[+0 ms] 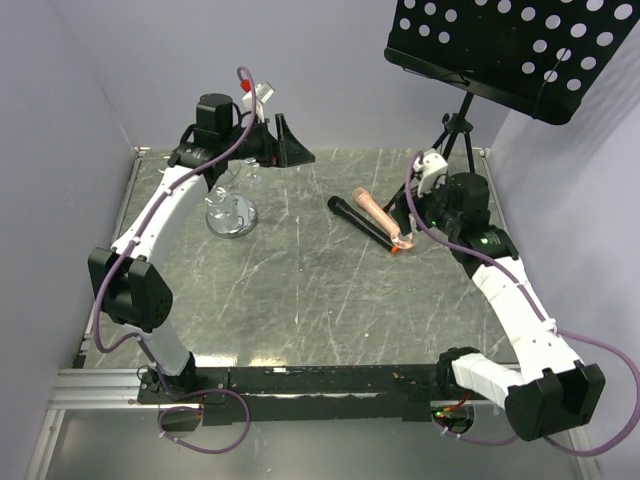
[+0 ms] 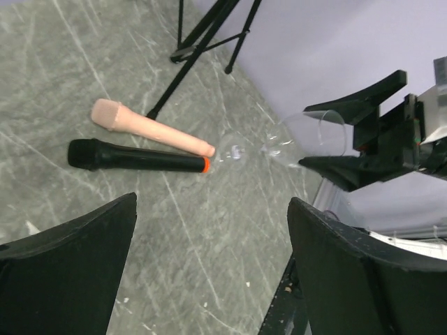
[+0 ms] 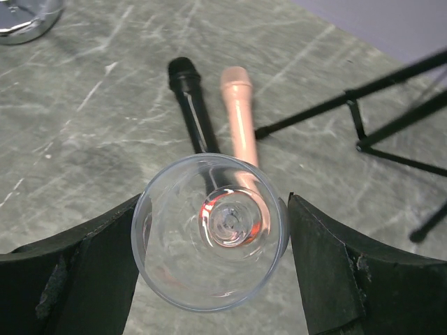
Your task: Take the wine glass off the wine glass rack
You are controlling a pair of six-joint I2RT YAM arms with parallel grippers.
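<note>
Between right gripper (image 3: pixel 213 202) fingers sits the wine glass (image 3: pixel 209 279), bowl clamped on both sides, rim twd wrist cam, above black mic (image 3: pixel 192 105) & pink mic (image 3: pixel 241 118). Left gripper (image 2: pixel 213 199) jaws wide apart, empty, near wine glass rack (image 1: pixel 232 220), which is well apart from the glass.

Overhead camera surveys the table (image 1: pixel 300 300); both wrist cameras look down closely (sharing the black microphone (image 2: pixel 133 159)).

Table (image 1: pixel 300 290): grey-green, marbled with pale veins; wine glass (image 3: pixel 209 241): clear; wine glass rack (image 1: pixel 232 218): mirror chrome; black microphone (image 2: pixel 136 157): orange ring; peach-pink microphone (image 2: pixel 150 127); music stand (image 1: pixel 510 45), far right: black, round perforations.
</note>
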